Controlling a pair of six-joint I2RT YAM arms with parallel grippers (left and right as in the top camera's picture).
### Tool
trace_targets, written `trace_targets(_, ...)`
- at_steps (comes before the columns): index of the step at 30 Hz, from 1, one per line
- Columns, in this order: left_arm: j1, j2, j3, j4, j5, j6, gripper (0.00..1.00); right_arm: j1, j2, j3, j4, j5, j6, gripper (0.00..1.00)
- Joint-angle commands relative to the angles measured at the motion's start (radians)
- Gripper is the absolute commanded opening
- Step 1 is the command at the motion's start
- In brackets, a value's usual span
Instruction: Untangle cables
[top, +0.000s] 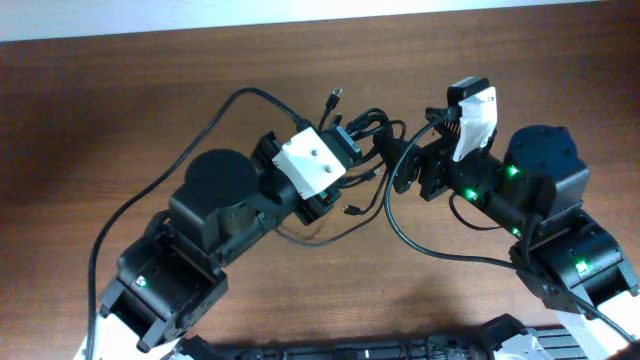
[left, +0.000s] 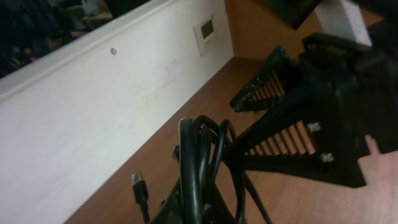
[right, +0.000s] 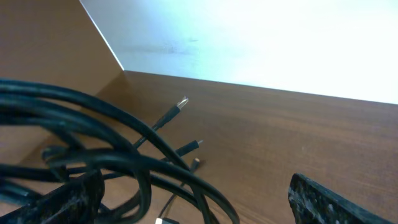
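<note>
Black cables (top: 368, 128) sit bunched in a knot right at the tip of the left claw (top: 352, 148), which is clamped tight on the bundle above the counter (top: 150, 80). The right claw (top: 398, 165) stands wide, several strands crossing between its jaws. Step in hand, I judge: taking a second hold. Next it must pinch one strand and pull away from the left claw.

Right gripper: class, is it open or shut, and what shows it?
Open. The right gripper has its fingers far apart in its wrist view.
</note>
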Motion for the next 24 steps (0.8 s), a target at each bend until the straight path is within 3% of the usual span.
trace_targets(1, 0.074, -0.006, 0.023, -0.001, 0.029, 0.049, 0.00, -0.004, -0.029, -0.003, 0.000, 0.012, -0.010, 0.95)
trace_targets(6, 0.113, 0.032, 0.023, 0.001, 0.029, 0.029, 0.00, -0.003, -0.034, -0.003, -0.031, 0.004, 0.019, 0.95)
trace_targets(12, 0.113, 0.069, 0.023, 0.045, 0.027, -0.105, 0.00, -0.003, -0.032, -0.003, -0.143, 0.001, 0.100, 0.95)
trace_targets(14, 0.113, 0.080, 0.023, 0.077, -0.003, -0.230, 0.00, -0.003, -0.032, -0.003, -0.150, 0.000, 0.100, 0.95)
trace_targets(17, 0.113, 0.097, 0.023, 0.086, -0.145, -0.533, 0.00, -0.003, -0.032, -0.003, -0.149, 0.000, 0.100, 0.95)
trace_targets(24, 0.113, 0.100, 0.023, 0.111, -0.156, -0.906, 0.00, -0.003, -0.008, -0.003, -0.138, 0.005, 0.104, 0.94)
